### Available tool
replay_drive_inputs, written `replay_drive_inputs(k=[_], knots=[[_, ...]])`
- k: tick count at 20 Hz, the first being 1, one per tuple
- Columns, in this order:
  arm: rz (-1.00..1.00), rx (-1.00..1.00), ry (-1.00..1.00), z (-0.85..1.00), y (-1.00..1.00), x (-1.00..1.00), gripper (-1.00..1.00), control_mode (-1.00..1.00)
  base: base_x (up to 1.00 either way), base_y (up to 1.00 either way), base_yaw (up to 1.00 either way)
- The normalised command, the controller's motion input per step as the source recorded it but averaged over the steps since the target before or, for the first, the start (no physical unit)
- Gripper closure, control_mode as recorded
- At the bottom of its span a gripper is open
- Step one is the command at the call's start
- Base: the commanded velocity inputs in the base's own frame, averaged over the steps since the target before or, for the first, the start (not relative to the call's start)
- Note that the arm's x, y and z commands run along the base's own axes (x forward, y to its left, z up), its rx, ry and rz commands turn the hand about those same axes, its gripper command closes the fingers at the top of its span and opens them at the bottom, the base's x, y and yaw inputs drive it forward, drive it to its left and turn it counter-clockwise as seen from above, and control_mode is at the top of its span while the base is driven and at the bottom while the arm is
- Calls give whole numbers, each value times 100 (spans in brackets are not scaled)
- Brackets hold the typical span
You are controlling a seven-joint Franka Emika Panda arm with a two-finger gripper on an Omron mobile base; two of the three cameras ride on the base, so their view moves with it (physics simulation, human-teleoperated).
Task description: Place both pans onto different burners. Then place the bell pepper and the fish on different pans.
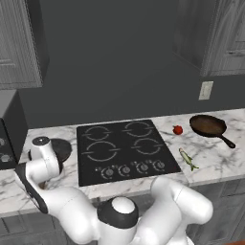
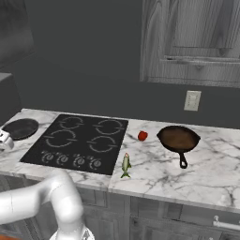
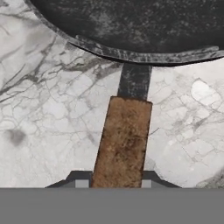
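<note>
The black pan lies on the marble counter left of the cooktop, and also shows in the base views. Its reddish-brown wooden handle runs between my fingertips; my gripper is shut on it from both sides. The white hand hangs over that handle. The brown pan rests on the counter right of the cooktop. The red bell pepper sits beside it, and the fish lies nearer the front edge. All burners are bare.
Knobs line the cooktop's front. A dark appliance stands at the far left of the counter. A wall outlet sits above the brown pan, and cabinets hang overhead.
</note>
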Motion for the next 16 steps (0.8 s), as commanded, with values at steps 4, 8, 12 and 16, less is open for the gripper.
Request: replay_drive_inputs(k=[4,8,12,16], knots=[[-1,0,-9,0,-46,-30,100,-100,0,0,0],[-4,1,-12,0,-50,-38,100,-100,0,0,0],[-6,8,-12,1,-53,-38,100,-100,0,0,0],[-7,19,-11,23,-53,-18,100,-100,0,0,0]])
